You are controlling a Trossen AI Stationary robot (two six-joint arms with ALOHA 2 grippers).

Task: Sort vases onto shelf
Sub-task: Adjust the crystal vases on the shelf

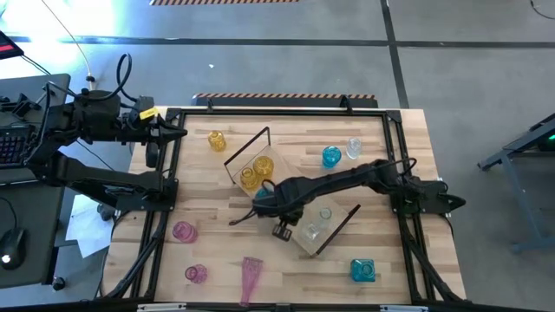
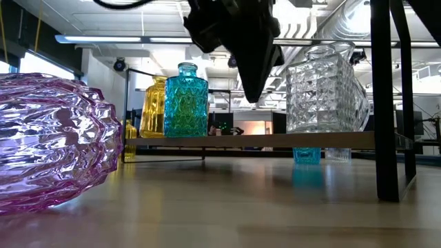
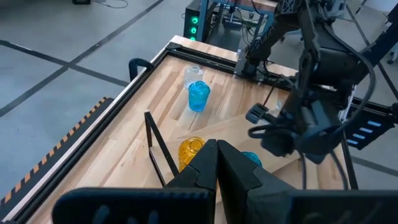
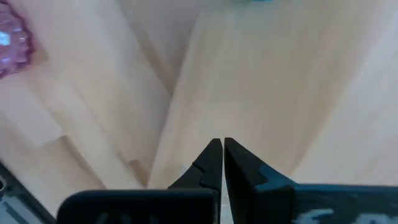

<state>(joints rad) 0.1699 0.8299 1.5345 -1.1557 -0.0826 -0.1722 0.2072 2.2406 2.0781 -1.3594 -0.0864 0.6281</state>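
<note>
The shelf [image 1: 299,208], a light-wood board with black end loops, lies slantwise mid-table. On it stand amber vases [image 1: 252,173], a teal vase [image 2: 186,100] and two clear vases [image 2: 324,89]. My right gripper [image 2: 252,93] hangs shut above the board between the teal and clear vases, pointing down, holding nothing; the right wrist view shows its fingertips [image 4: 222,144] over bare board. My left gripper [image 1: 178,132] waits shut at the table's far left, its fingers [image 3: 217,163] empty. Loose vases stand on the table: amber [image 1: 217,140], teal [image 1: 331,157], clear [image 1: 353,147].
Pink vases rest on the table near its front left [image 1: 184,231], [image 1: 196,274], [image 1: 251,277]; the low view shows one on its side [image 2: 48,138]. A teal vase [image 1: 362,270] stands front right. The shelf's black end loops [image 1: 247,147], [image 2: 386,103] rise beside the board.
</note>
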